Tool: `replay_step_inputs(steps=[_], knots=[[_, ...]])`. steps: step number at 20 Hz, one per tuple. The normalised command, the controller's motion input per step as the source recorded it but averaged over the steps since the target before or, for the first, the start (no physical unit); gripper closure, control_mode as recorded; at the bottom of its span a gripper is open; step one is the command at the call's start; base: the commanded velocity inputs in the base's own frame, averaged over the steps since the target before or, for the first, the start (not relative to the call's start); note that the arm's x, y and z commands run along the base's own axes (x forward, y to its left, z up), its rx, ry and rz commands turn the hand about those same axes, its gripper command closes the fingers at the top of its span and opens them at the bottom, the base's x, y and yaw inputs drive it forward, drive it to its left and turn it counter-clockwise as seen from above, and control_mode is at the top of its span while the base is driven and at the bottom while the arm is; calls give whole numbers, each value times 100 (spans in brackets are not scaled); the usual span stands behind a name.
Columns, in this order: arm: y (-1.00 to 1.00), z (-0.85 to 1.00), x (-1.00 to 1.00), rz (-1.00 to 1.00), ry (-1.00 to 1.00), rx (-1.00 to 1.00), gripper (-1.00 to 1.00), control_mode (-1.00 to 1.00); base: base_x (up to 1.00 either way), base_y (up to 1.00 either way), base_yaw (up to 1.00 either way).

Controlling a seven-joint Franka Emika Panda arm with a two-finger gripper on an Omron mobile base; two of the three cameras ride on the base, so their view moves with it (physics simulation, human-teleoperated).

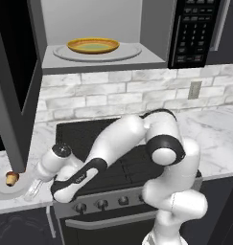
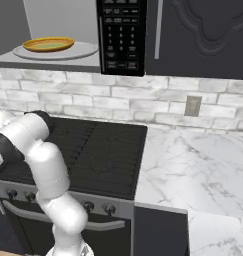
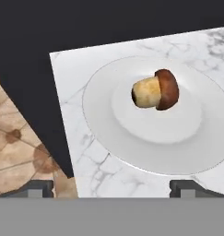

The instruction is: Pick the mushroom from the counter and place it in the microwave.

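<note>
The mushroom, brown cap and pale stem, lies on its side on a white plate at the counter's front left corner. From the left base view the mushroom is small, left of the stove. My gripper hangs just right of it, above the plate's edge. In the hand view the gripper is open, and nothing is between its fingertips; the mushroom is ahead of them. The microwave above the stove stands open, with a yellow-orange plate on its turntable.
The microwave's black door swings out to the left, above the mushroom's spot. Below the microwave sits the black stove, with knobs along its front. Marble counter runs to the right. The button panel is right of the cavity.
</note>
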Motion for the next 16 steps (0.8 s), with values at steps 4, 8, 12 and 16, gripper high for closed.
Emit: replay_step_inputs(steps=[4,8,12,16], knots=[[83,-2,5,0,8,0,-100,-100,0,0,0],[65,6,34,1,2,-7,-100,-100,0,0,0],[57,39,25,0,8,-12,-100,-100,0,0,0],[10,55,18,0,5,-10,-100,-100,0,0,0]])
